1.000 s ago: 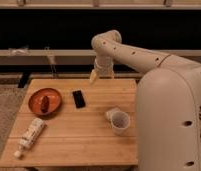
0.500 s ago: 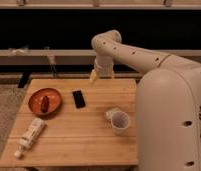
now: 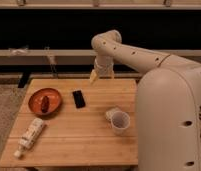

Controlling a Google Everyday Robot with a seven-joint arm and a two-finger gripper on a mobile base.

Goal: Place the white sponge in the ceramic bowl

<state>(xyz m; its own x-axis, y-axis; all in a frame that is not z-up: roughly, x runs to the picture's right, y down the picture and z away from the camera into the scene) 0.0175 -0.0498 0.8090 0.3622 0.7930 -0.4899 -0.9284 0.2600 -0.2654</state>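
Observation:
The white sponge is a small pale block lying on the wooden table, touching the upper left side of the white cup. The ceramic bowl is orange-brown and shallow, at the table's left, with a dark reddish item inside it. My gripper hangs from the white arm above the table's far edge, near the middle. It is well above and behind the sponge and to the right of the bowl. Nothing shows in its grasp.
A black phone lies between the bowl and the sponge. A long white labelled tube lies at the front left. My large white arm body fills the right side. Dark shelving runs behind the table.

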